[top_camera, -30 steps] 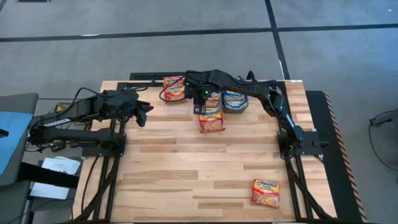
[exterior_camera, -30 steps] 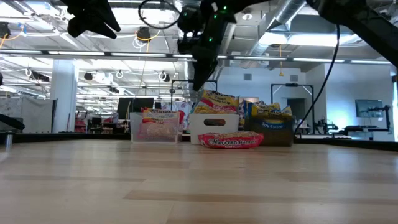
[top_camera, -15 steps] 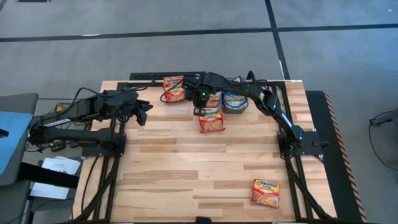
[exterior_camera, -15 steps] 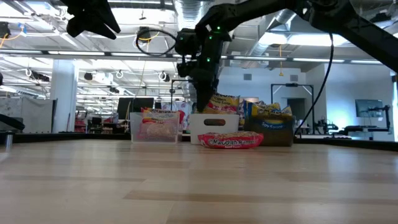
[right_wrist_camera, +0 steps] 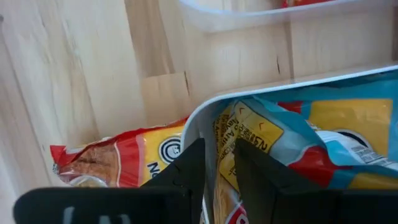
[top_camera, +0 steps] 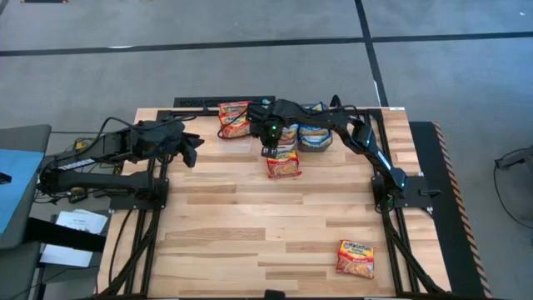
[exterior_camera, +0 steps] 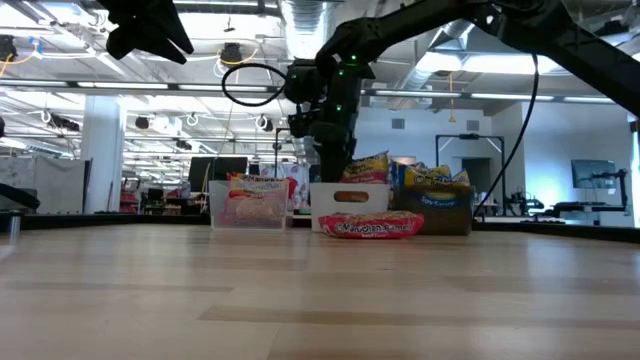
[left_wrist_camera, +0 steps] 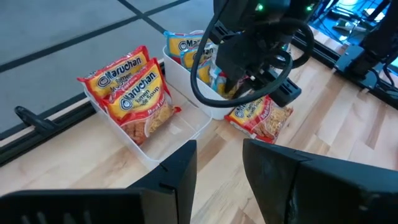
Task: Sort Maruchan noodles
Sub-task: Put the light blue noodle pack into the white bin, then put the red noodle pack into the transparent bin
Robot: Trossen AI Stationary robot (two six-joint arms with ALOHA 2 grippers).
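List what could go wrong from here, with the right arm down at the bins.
1. The right gripper straddles the white bin's wall; lifting or closing could drag or tip the bin, which holds packets.
2. The red packet lies flat against that bin, right under the gripper; a descent could pin it.
3. The packet near the front edge is far from the bins. The left gripper waits raised at the table's left.

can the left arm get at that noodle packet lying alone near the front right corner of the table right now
Probably not. The packet lies near the front right corner, while the left gripper hovers over the far left part of the table. Nothing blocks the way, but it looks too far across.
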